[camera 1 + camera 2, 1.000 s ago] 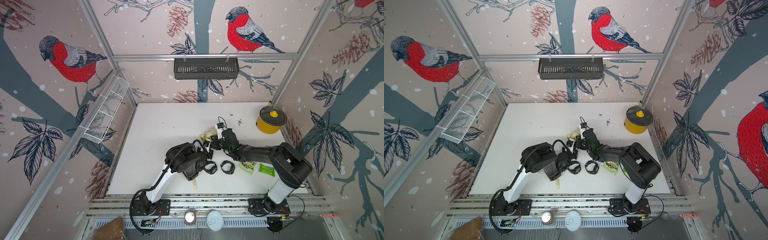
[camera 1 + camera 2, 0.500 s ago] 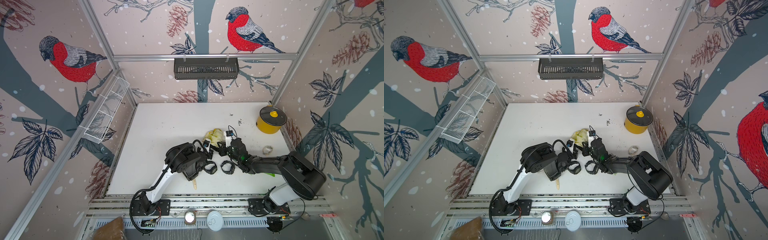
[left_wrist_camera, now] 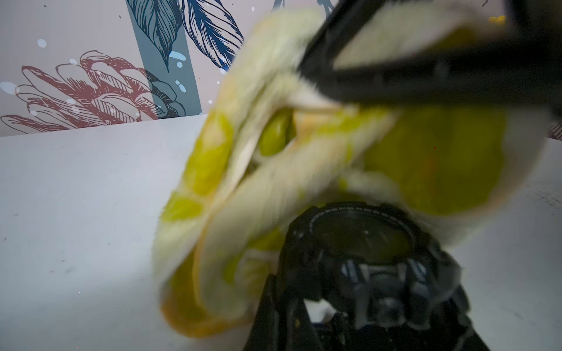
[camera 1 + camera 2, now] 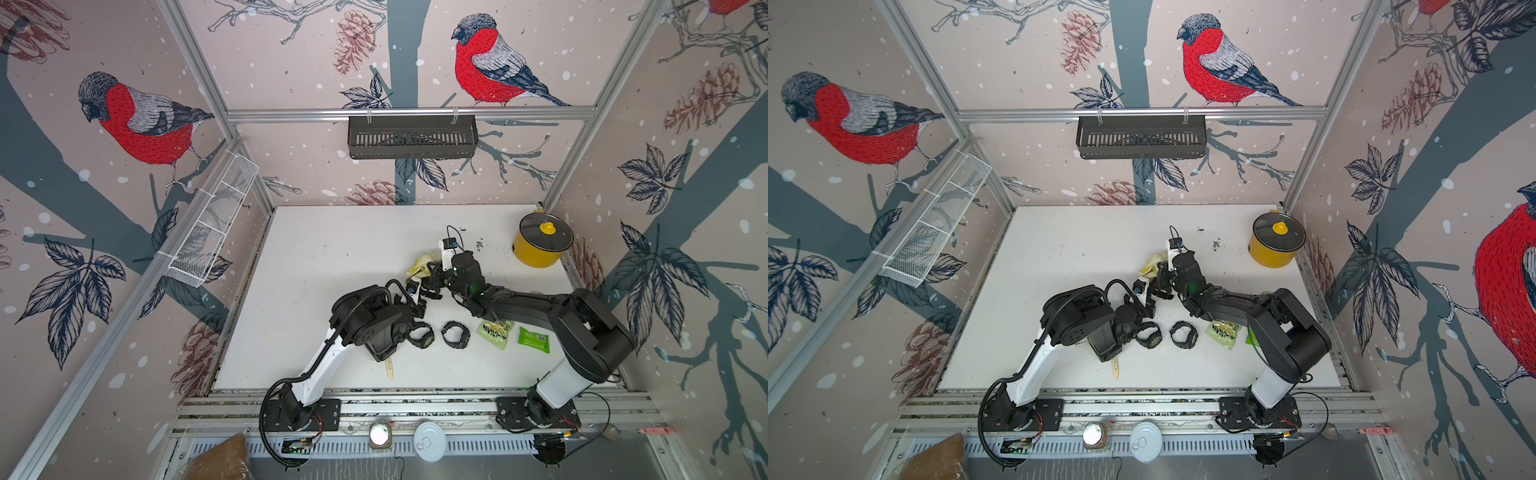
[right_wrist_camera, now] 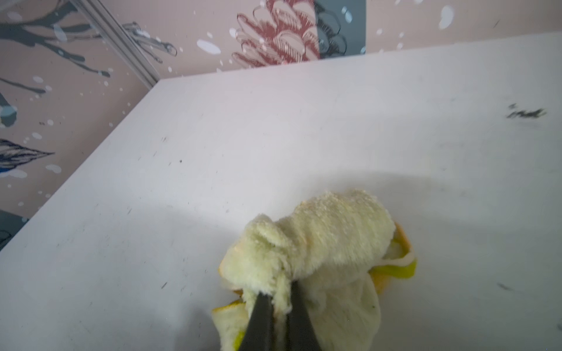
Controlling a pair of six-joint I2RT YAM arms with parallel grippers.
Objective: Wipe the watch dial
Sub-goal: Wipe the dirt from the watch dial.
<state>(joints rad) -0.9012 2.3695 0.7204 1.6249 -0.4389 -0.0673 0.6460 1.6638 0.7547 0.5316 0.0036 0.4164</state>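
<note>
In the left wrist view a black watch (image 3: 359, 273) is held up off the table, its round dark dial (image 3: 362, 235) facing the camera. My left gripper (image 3: 307, 304) is shut on its strap. A cream and yellow cloth (image 3: 273, 188) hangs against the far rim of the dial and is blurred. My right gripper (image 5: 281, 299) is shut on a bunch of that cloth (image 5: 319, 243). In both top views the two grippers, left (image 4: 417, 297) (image 4: 1148, 301) and right (image 4: 434, 276) (image 4: 1163, 282), meet at mid-table, with the cloth (image 4: 422, 266) (image 4: 1152, 264) just behind them.
Two more black watches (image 4: 422, 334) (image 4: 456, 333) lie on the white table in front of the grippers. Two green packets (image 4: 494, 332) (image 4: 534, 340) lie under the right arm. A yellow lidded pot (image 4: 540, 245) stands at the back right. A pale strap piece (image 4: 390, 368) lies by the left arm.
The right arm swung out to the right with the cloth half a second ago and has now come back left against the held watch. The left arm has stayed put.
</note>
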